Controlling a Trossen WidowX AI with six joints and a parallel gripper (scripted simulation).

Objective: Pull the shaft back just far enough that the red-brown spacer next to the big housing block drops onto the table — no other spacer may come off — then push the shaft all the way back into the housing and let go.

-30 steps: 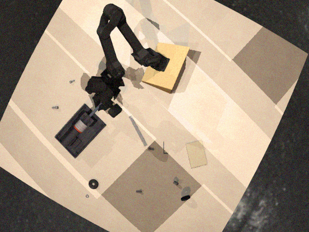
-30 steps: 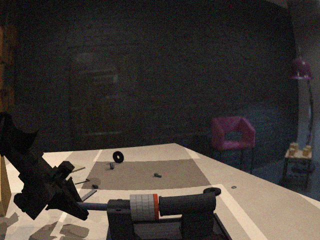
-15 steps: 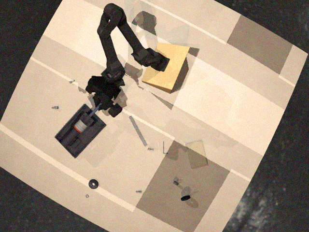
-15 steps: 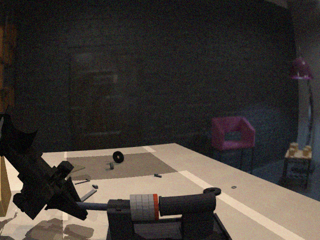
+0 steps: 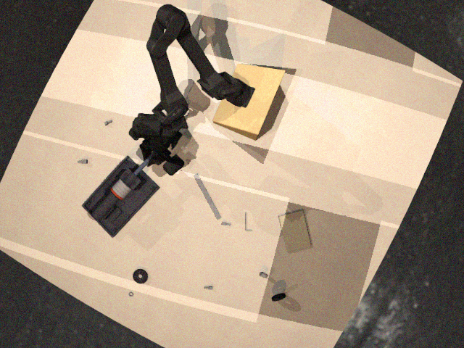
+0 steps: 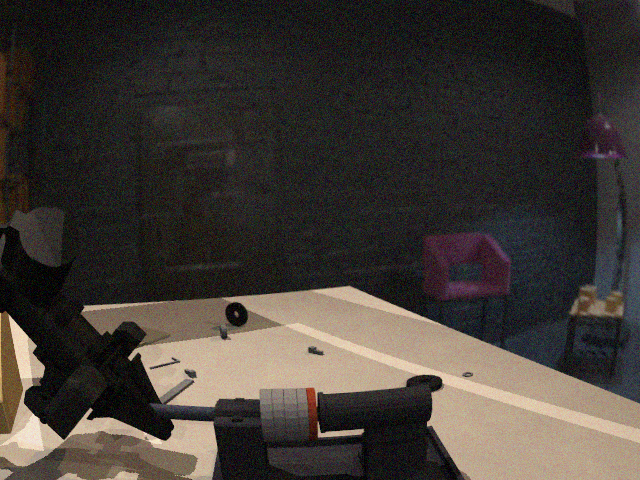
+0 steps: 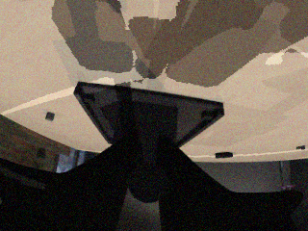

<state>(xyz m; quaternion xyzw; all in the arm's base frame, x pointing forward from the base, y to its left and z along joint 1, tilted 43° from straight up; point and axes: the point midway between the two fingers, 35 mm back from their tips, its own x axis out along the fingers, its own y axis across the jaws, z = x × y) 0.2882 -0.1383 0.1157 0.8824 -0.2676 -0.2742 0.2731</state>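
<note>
My gripper (image 5: 151,157) (image 6: 154,411) is shut on the blue-grey shaft (image 5: 141,167) (image 6: 188,412), outside the near support block (image 6: 237,409). The shaft runs into that block. Beyond it a row of pale spacers (image 5: 122,188) (image 6: 284,414) sits in line with the shaft. The red-brown spacer (image 5: 117,195) (image 6: 312,413), bright orange-red here, is at the far end of the row, beside the dark housing (image 6: 374,410), with a thin gap between them. It is up in the row, not on the table. The shaft inside the spacers is hidden. The wrist view is too dark to show the grip.
The fixture's dark tray (image 5: 134,210) lies under the blocks. A yellow block (image 5: 258,93) (image 6: 7,382) stands beside the arm. A flat bar (image 5: 207,196) (image 6: 177,391), a dark ring (image 5: 135,275) (image 6: 413,383) and several small parts lie on the table.
</note>
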